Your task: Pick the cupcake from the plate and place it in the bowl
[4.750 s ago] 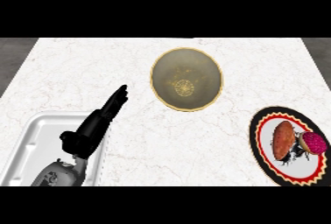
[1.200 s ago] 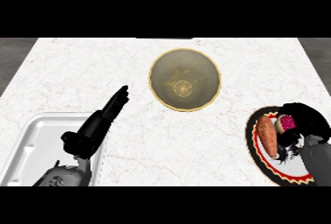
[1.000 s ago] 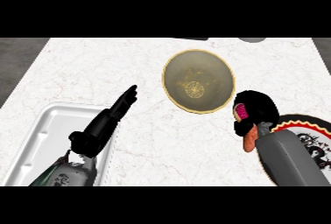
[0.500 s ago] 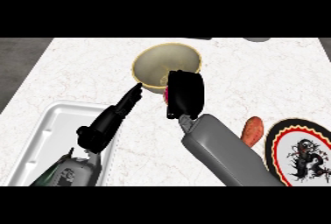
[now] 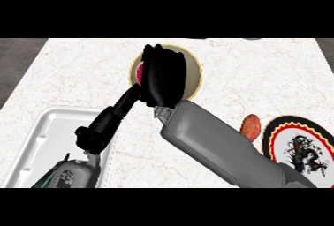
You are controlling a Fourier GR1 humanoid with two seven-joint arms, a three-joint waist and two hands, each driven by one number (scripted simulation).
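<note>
My right hand (image 5: 163,75) hangs over the tan bowl (image 5: 193,66) at the back middle of the counter and covers most of it. Its fingers curl round the cupcake (image 5: 138,73), of which only a pink sliver shows at the hand's left edge. I cannot tell whether the cupcake touches the bowl. The black, red-rimmed plate (image 5: 301,149) lies at the right with no cupcake on it. My left hand (image 5: 120,110) rests open, fingers straight and pointing toward the bowl, just left of the right forearm.
A brown, sausage-like food item (image 5: 250,126) lies on the counter just left of the plate. A white tray (image 5: 39,141) sits at the lower left under my left forearm. Marble counter shows around the bowl.
My right hand took the cupcake off the plate and carried it left, from the bowl's near edge to over the bowl. The brown item now lies off the plate. The left hand stayed.
</note>
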